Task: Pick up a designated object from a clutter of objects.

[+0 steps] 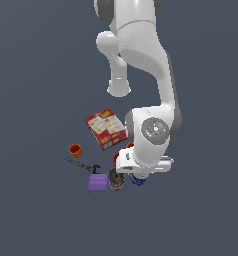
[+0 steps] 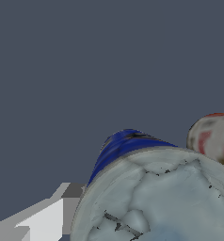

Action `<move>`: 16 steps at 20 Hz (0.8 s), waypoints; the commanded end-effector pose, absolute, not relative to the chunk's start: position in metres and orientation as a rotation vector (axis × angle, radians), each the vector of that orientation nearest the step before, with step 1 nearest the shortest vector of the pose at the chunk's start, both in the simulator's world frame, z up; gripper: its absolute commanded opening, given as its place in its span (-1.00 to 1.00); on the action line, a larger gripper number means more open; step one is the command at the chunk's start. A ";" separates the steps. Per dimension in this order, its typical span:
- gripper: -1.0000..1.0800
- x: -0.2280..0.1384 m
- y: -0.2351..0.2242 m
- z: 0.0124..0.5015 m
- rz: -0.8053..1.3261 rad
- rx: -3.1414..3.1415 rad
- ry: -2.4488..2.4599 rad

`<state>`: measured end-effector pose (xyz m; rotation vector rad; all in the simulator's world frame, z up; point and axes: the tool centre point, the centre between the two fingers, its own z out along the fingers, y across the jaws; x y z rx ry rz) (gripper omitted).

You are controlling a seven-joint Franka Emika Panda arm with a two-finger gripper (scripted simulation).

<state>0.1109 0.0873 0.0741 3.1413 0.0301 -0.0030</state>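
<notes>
— Where is the blue can [image 1: 138, 179]?

— Under the arm's wrist, almost hidden in the exterior view; only its blue lower edge peeks out. The wrist view fills with its pale silvery top [image 2: 161, 197] and a strip of blue wall.

— And the jaws?

— The gripper [image 1: 140, 172] sits low over the can. One white finger [image 2: 43, 219] shows just beside the can's wall, but I cannot tell whether the jaws grip it or stand open.

— What lies around it?

— The dark can [image 1: 116, 180] is just beside it toward the exterior view's left, then the purple cylinder [image 1: 97, 183], close by. The black tool [image 1: 81, 165] lies behind those, the orange cup [image 1: 75, 150] farther back, and the red printed box [image 1: 106, 129] beyond. A red cup [image 1: 116, 159] shows at the wrist's edge.
</notes>
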 end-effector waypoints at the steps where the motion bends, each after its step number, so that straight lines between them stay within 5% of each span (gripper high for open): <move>1: -1.00 0.112 0.087 0.074 0.000 3.141 0.030; 16: -1.00 0.099 0.056 0.122 -0.003 3.141 0.030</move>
